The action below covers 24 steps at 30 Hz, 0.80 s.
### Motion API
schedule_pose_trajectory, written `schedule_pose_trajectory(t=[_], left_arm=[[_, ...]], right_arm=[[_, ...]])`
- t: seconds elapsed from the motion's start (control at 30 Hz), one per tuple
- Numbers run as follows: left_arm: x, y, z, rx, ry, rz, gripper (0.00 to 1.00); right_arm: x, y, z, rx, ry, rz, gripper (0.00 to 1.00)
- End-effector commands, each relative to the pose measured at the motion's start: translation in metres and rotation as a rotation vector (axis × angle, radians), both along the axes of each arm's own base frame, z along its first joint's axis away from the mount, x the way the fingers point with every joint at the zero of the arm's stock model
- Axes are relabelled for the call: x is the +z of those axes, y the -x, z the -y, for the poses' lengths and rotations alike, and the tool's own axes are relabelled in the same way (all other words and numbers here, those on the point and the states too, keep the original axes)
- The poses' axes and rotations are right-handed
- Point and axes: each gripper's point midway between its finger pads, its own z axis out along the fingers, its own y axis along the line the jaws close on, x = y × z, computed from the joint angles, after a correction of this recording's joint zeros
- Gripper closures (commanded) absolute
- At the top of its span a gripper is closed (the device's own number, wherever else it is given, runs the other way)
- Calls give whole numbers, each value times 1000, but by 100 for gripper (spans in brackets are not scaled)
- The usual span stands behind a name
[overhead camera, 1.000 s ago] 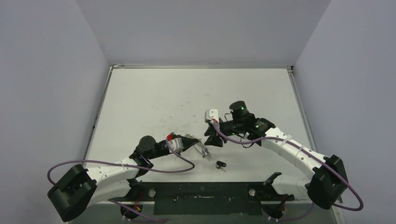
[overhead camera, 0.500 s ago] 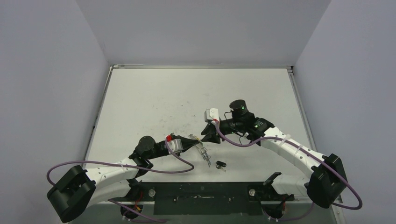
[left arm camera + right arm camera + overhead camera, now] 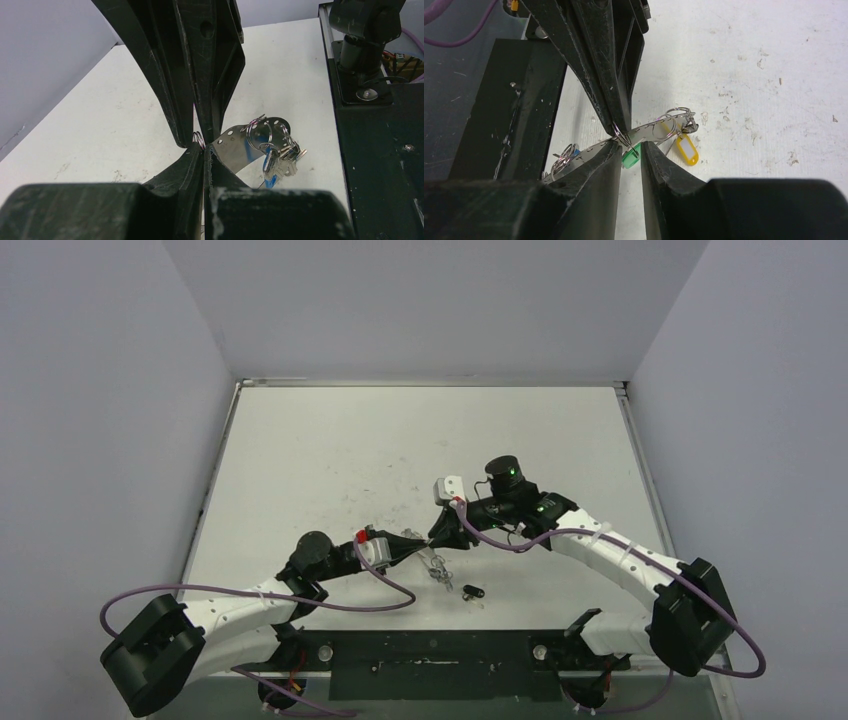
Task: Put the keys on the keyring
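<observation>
left gripper (image 3: 203, 151) is clenched on the tip of the big silvery metal keyring (image 3: 232, 145), dangling between both grippers; right gripper (image 3: 631, 147) is closing around the green plastic key tag (image 3: 629, 158); a crooked squeeze could yank the ring loose
</observation>
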Motion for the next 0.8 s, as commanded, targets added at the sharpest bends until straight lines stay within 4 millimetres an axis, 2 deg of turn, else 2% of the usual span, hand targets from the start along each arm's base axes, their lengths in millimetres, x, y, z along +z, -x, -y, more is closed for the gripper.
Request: schedule_pose_trajectory(t=[0.0, 0.23, 0.27, 0.37, 0.57, 0.7, 0.77], left_arm=[[34, 4, 3, -24, 87, 87, 100], [33, 3, 3, -21, 83, 83, 100], [33, 3, 3, -21, 83, 83, 100], [31, 3, 3, -20, 81, 79, 100], [31, 2, 0, -6, 84, 77, 100], [29, 0, -4, 22, 79, 73, 100], [27, -3, -7, 49, 72, 70, 90]], right_arm=[[11, 3, -9, 67, -65, 54, 77], [13, 8, -13, 93, -78, 51, 78], [12, 9, -13, 97, -78, 52, 80], [12, 11, -13, 105, -78, 46, 100], [11, 13, -10, 101, -44, 31, 100], [11, 8, -4, 36, 37, -14, 100], [9, 5, 0, -9, 101, -46, 100]])
